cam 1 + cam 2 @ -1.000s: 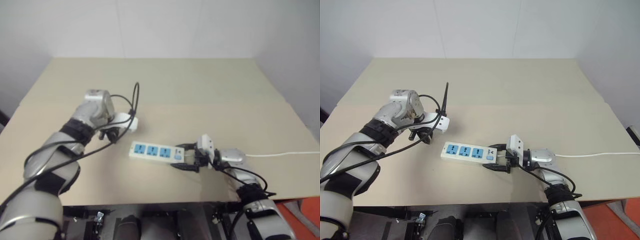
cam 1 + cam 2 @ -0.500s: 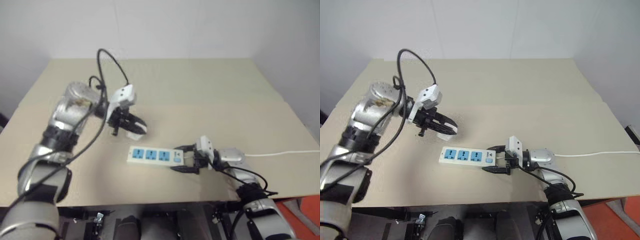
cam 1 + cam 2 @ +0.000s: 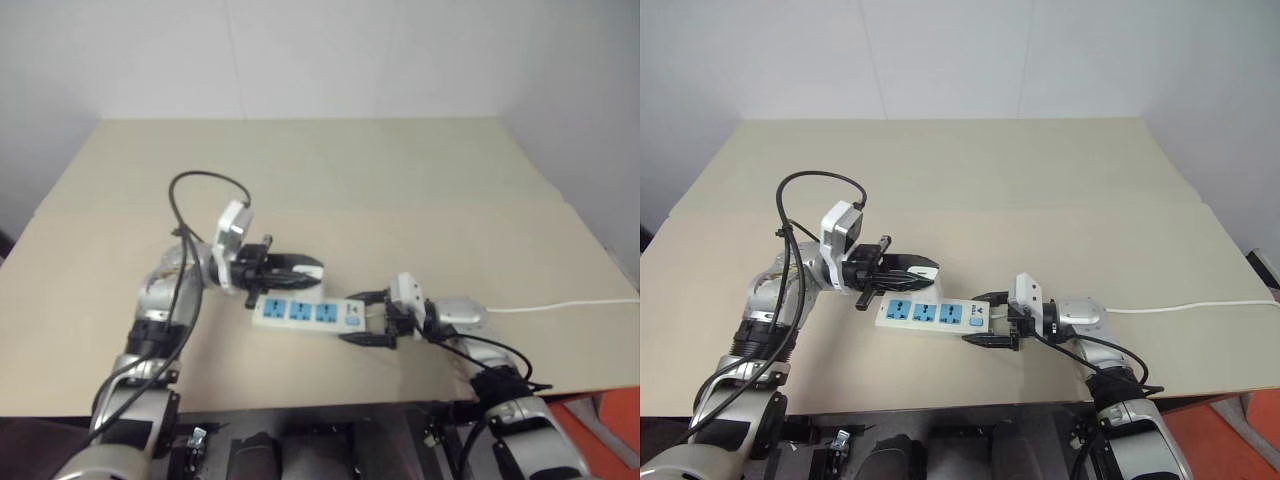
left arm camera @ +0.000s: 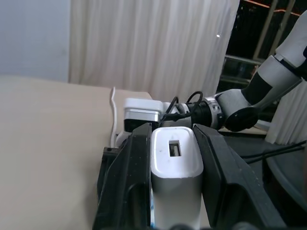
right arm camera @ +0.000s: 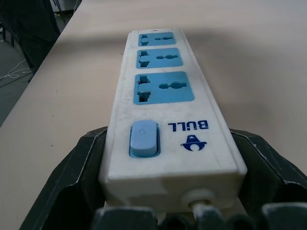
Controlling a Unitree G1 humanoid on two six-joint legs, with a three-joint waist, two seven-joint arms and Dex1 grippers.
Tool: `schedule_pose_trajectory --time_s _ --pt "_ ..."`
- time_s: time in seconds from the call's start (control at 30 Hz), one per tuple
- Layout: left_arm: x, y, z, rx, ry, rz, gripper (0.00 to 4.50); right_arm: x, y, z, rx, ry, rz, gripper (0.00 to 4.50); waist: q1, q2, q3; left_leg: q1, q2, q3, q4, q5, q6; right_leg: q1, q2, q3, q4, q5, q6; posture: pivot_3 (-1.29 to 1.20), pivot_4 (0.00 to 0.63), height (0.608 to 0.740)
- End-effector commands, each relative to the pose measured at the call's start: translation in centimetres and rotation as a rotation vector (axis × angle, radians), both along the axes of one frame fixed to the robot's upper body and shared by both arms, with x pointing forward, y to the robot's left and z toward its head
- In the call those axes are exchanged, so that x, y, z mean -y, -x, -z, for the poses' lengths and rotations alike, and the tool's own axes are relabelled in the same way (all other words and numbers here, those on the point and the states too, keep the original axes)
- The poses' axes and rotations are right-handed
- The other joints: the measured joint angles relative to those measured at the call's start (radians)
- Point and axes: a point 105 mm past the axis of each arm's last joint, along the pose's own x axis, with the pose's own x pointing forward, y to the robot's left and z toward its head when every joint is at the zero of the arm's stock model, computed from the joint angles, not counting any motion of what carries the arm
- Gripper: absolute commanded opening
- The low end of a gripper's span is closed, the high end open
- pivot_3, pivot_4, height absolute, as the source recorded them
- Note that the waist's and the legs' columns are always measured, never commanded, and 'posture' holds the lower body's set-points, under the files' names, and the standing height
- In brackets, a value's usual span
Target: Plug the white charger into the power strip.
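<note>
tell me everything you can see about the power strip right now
The power strip is a long, flat bar of white plastic lying flat on the tan table, sockets facing up. It has three blue sockets in a row, then a pale blue switch and a blue logo at one end, where a thin white cord leaves it. The right gripper clamps that switch end, one black finger on each long side. The white charger, held by the left gripper, hovers just beyond the strip, not plugged in.

a wide beige table [image 3: 1040,190] stands against a plain white wall [image 3: 940,50]. pale curtains [image 4: 153,43] hang beyond the table's far edge in the left wrist view.
</note>
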Motion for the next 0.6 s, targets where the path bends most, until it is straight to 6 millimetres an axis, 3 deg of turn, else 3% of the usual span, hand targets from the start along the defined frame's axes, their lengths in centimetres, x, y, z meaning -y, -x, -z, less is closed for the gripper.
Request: schedule_pose_trajectory --time_s 0.03,0.27,0.6 --pt "1.0 0.1 -0.5 0.046 0.034 0.048 1.02 -0.8 1.4 1.9 -0.057 0.060 -0.051 3.44 0.000 0.000 0.000 0.000 0.000 0.000 0.000 0.000 0.000 0.000 0.000 0.000 0.000 0.000 0.000 0.00 0.150 0.740" --pt "2.3 -0.2 2.2 0.083 -0.071 0.076 1.02 -1.2 1.7 1.9 -0.059 0.053 -0.052 3.44 -0.003 0.000 0.000 0.001 0.000 0.000 0.000 0.000 0.000 0.000 0.000 0.000 0.000 0.000 0.000 0.00 0.150 0.740" --pt "1.9 -0.4 3.5 0.095 -0.126 0.072 1.02 -1.2 1.7 2.0 -0.061 0.050 -0.044 3.44 -0.004 0.000 0.000 0.000 0.000 0.000 0.000 0.000 0.000 0.000 0.000 0.000 0.000 0.000 0.000 0.00 0.150 0.740"
